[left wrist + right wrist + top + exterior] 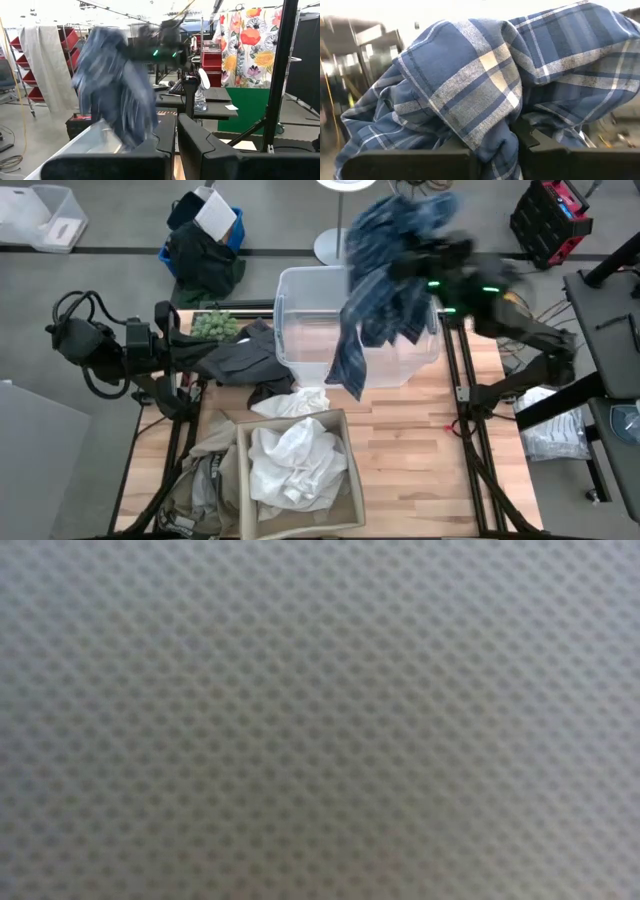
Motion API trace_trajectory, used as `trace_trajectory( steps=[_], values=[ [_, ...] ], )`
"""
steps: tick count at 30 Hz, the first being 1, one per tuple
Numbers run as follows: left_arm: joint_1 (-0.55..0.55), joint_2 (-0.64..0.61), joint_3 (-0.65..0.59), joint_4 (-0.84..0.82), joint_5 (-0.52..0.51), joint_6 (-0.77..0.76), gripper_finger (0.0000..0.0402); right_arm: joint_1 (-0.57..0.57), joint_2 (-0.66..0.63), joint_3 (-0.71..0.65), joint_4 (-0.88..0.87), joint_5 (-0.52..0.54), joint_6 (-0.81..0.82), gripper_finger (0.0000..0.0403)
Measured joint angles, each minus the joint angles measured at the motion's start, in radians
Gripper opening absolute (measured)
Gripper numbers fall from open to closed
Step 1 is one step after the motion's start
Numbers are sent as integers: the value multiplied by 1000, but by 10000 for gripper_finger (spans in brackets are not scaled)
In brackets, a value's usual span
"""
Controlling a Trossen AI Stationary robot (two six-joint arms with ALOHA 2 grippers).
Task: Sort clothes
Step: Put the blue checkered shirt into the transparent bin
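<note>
My right gripper is shut on the blue plaid shirt, held high over the clear plastic bin at the table's far middle. The shirt also shows in the left wrist view. My left gripper waits at the table's left, shut and empty, beside a dark grey-black piece lying on the table. White shirts lie in a cardboard box. A tan piece lies left of the box. My right gripper pinches a bunched fold of the plaid shirt between its two fingers. The cloth drapes over the fingers and hides the place of contact. The shirt is lifted clear and hangs slack below the gripper, its lower end over the bin.
A green bumpy cluster sits at the far left of the table. A dark bag with a white paper stands on the floor beyond. The low view shows only a grey dotted mesh. Bare wood lies right of the box.
</note>
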Motion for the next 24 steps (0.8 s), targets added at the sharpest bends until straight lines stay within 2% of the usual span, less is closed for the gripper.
trace_trajectory(
  steps=[6,9,13,15,19,21,24],
  values=[
    [0,0,-3,0,-30,-1,1,-90,182,1,-260,-115,166,37],
    [0,2,-3,0,-31,-5,1,-127,275,53,-481,-217,246,50],
    [0,3,-8,-6,-31,-19,1,-176,384,193,-756,-391,451,145],
    [0,3,-10,-9,-31,-25,1,-187,426,286,-842,-451,467,199],
    [-1,3,-13,-16,-31,-40,1,-184,481,491,-952,-489,428,290],
    [-1,3,-13,-18,-31,-42,1,-184,503,593,-1014,-560,424,320],
    [-1,3,-13,-18,-31,-42,1,-167,522,693,-1119,-744,459,342]
  ],
)
